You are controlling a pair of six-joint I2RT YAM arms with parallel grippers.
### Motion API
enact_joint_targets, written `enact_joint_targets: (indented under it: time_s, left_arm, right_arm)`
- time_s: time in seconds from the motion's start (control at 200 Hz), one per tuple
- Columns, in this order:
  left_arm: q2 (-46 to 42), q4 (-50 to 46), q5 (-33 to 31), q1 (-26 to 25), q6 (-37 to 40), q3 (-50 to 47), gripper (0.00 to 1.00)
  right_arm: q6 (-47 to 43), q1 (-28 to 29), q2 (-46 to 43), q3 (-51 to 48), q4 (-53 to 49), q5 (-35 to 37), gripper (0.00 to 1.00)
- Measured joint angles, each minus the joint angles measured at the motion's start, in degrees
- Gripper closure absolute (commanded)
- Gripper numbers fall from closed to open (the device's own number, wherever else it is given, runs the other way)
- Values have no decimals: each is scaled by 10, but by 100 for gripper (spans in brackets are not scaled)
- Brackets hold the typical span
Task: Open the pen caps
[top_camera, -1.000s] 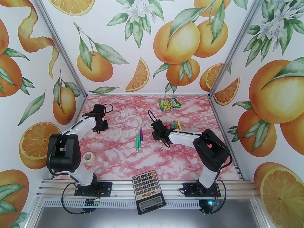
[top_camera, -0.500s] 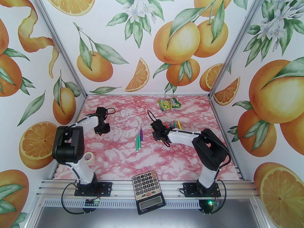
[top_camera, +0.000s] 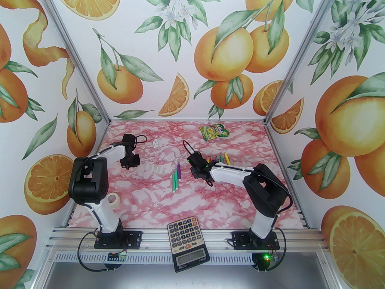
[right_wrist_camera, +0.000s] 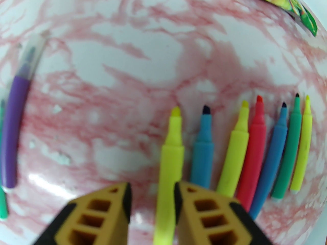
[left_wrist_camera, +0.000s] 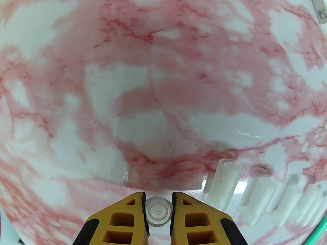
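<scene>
Pink-marbled tabletop [top_camera: 210, 197] carries loose clear caps [left_wrist_camera: 258, 195] just right of the left gripper [left_wrist_camera: 158, 198], which pinches one clear pen cap [left_wrist_camera: 158, 212] end-on — elbow high, wrist pitched down. Low and outstretched, the right gripper [right_wrist_camera: 152, 187] stands slackly parted around an uncapped yellow marker [right_wrist_camera: 172, 147] — six other bare-tipped markers [right_wrist_camera: 255, 142] lie alongside.

The top camera looks down from high above the near edge across the whole desk [top_camera: 210, 200]. The wrist cameras hang close over it, left pincer [left_wrist_camera: 158, 196] and right pincer [right_wrist_camera: 152, 187] at bottom centre. Top and right-wrist views share the purple pen [top_camera: 179, 172].
</scene>
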Motion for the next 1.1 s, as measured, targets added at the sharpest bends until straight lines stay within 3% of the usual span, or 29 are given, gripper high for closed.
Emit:
enact_joint_targets:
  time_s: [0.681, 0.976, 1.101]
  left_arm:
    - [15, 1, 51, 0, 0, 3, 67]
    - [-23, -18, 55, 0, 1, 3, 50]
    - [-61, -21, 65, 0, 0, 3, 47]
  right_arm:
    - [15, 21, 2, 40, 52, -146, 61]
    - [42, 29, 41, 71, 64, -183, 61]
    - [46, 31, 58, 79, 63, -187, 61]
